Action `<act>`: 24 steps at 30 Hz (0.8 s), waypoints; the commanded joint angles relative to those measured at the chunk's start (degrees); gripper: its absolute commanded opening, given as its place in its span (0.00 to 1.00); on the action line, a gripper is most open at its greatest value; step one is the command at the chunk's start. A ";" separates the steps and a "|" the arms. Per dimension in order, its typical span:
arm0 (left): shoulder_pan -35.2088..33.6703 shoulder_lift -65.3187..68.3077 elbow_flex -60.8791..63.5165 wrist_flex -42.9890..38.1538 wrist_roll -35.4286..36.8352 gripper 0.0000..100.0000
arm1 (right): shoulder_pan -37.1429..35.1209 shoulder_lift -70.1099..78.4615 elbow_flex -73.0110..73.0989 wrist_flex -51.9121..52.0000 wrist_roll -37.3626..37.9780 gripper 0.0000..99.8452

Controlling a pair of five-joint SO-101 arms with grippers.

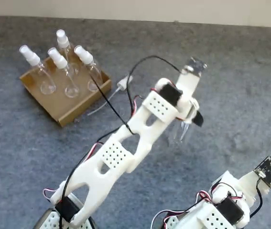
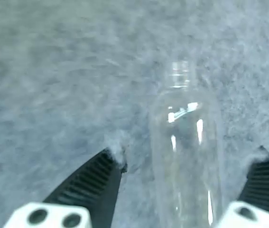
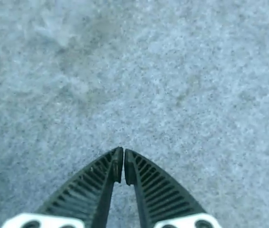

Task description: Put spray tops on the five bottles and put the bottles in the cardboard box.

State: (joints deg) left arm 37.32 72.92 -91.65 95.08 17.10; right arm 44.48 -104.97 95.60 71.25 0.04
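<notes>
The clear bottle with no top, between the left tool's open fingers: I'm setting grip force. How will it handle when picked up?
The clear bottle looks empty and thin-walled, so probably light and may dent under a hard squeeze. Its glossy round body could slip or roll between the left tool's ribbed fingers. The grey felt-like cover should slow any sliding.

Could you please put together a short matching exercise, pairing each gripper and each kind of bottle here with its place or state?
Column one:
1. left gripper
2. right gripper
3. capped bottles
4. uncapped clear bottle

Column two:
A. standing in the cardboard box
B. shut, holding nothing, over the carpet
C. open, on either side of a bottle
D. between two black fingers, no top on its neck

Pairs: 1-C, 2-B, 3-A, 4-D.
</notes>
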 commanded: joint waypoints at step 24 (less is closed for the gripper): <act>1.01 7.43 -3.65 -5.63 0.70 0.15 | 0.75 -0.57 8.40 0.40 -0.44 0.00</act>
State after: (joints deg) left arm 37.67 80.75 -92.97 89.98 17.10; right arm 44.48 -104.97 95.60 71.25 0.04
